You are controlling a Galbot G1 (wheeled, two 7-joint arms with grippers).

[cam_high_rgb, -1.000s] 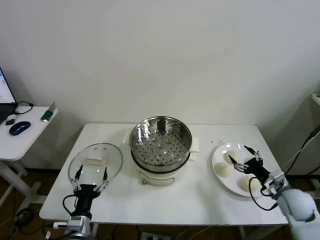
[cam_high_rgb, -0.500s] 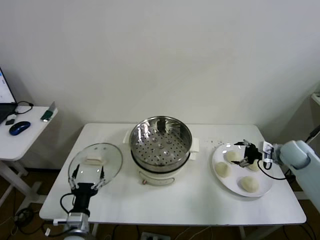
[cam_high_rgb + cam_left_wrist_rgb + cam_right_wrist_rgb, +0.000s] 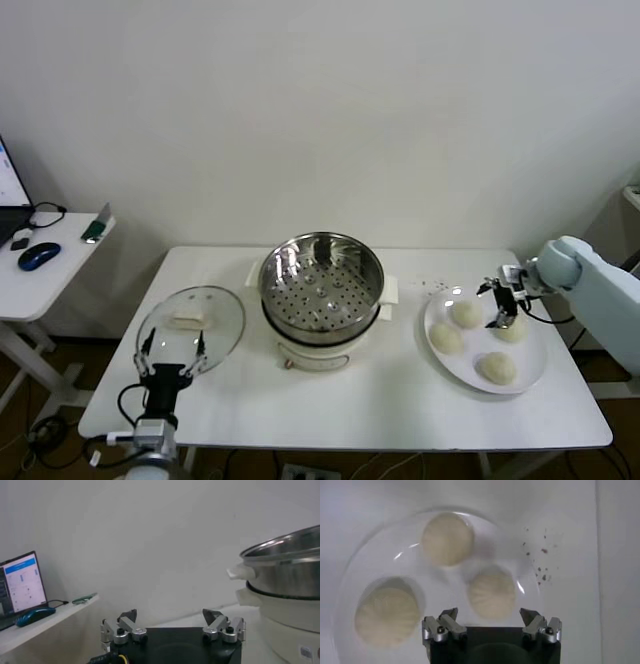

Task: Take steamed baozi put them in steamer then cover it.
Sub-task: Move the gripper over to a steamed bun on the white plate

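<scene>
Four cream-white baozi lie on the white plate [image 3: 470,366] at the table's right: [image 3: 466,313], [image 3: 444,339], [image 3: 510,328], [image 3: 497,367]. The shiny steamer [image 3: 320,290] stands at mid-table, uncovered, with its perforated tray empty. My right gripper [image 3: 497,303] is open just above the plate's far part, between two baozi. In the right wrist view its open fingers [image 3: 489,614] frame one baozi [image 3: 492,595], and two more show: [image 3: 447,538], [image 3: 387,616]. My left gripper [image 3: 175,346] is open and empty at the near edge of the glass lid. It also shows in the left wrist view [image 3: 170,613].
The clear glass lid [image 3: 190,318] with a white handle lies flat to the left of the steamer. The steamer's side fills the edge of the left wrist view [image 3: 285,570]. A side desk [image 3: 40,270] with a mouse stands at far left. Dark specks [image 3: 437,286] dot the table beyond the plate.
My right arm has swung from the plate's near right edge to its far side, and the gripper now hovers over the far baozi. The left gripper has hardly moved.
</scene>
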